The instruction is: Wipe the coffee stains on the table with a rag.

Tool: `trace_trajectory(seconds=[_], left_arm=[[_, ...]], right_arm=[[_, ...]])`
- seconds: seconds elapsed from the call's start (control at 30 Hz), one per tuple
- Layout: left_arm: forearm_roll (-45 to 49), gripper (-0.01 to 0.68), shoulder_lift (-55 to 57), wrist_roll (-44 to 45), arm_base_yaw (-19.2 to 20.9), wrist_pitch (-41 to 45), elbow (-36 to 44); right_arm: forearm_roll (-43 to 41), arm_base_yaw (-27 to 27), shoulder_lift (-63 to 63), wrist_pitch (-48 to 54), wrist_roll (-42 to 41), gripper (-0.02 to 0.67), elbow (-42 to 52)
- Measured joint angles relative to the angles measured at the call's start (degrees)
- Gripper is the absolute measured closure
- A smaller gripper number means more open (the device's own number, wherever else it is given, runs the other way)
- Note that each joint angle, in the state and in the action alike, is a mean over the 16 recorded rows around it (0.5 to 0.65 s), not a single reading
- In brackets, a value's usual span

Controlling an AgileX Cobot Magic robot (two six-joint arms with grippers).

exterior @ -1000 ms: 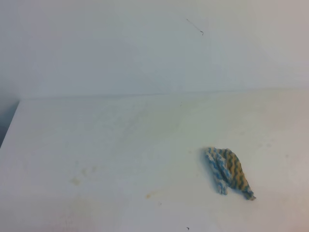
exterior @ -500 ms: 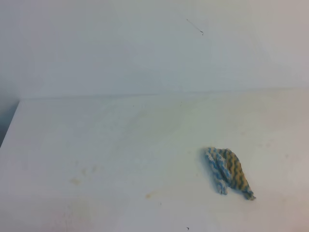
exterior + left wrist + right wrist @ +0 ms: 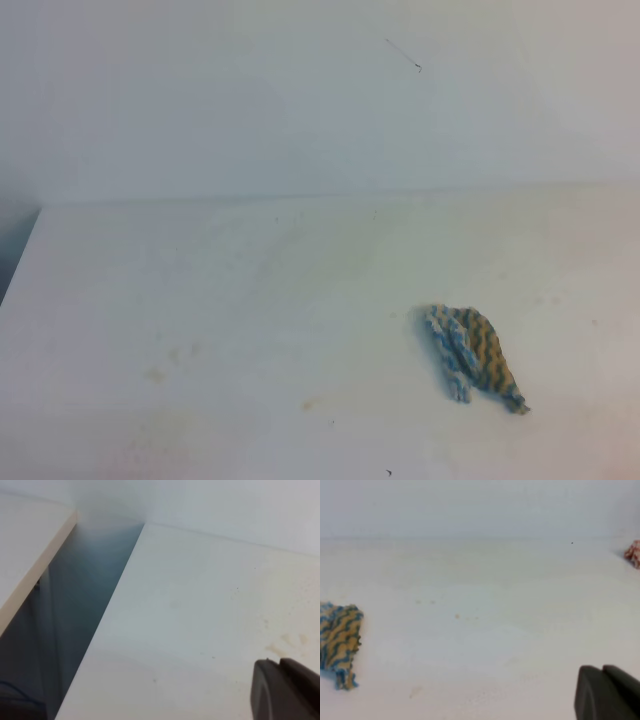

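The right gripper (image 3: 607,692), pressed together and empty, hangs well right of the rag (image 3: 339,642) (crumpled, yellow-tinged) on the table (image 3: 485,640).

The rag (image 3: 339,640) is seen lying crumpled at the right wrist view's left edge — faint specks (image 3: 456,615) alongside, closed fingers (image 3: 605,692) lower right.

The rag (image 3: 472,358) lies on the table (image 3: 250,290), right of centre and toward the near edge in the exterior high view. The coffee stains (image 3: 155,375) sit on the table well apart from the rag, to its left, with one speck (image 3: 309,405) between them near the front. A wall (image 3: 300,100) stands behind the table.
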Motion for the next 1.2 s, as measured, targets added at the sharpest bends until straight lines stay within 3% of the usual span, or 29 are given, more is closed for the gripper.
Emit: trace_trajectory(seconds=[1.2], left_arm=[[0.0,0.674,0.0,0.0,0.0,0.0,0.0]], right_arm=[[0.0,0.0,0.0,0.0,-0.9,0.652,0.0]])
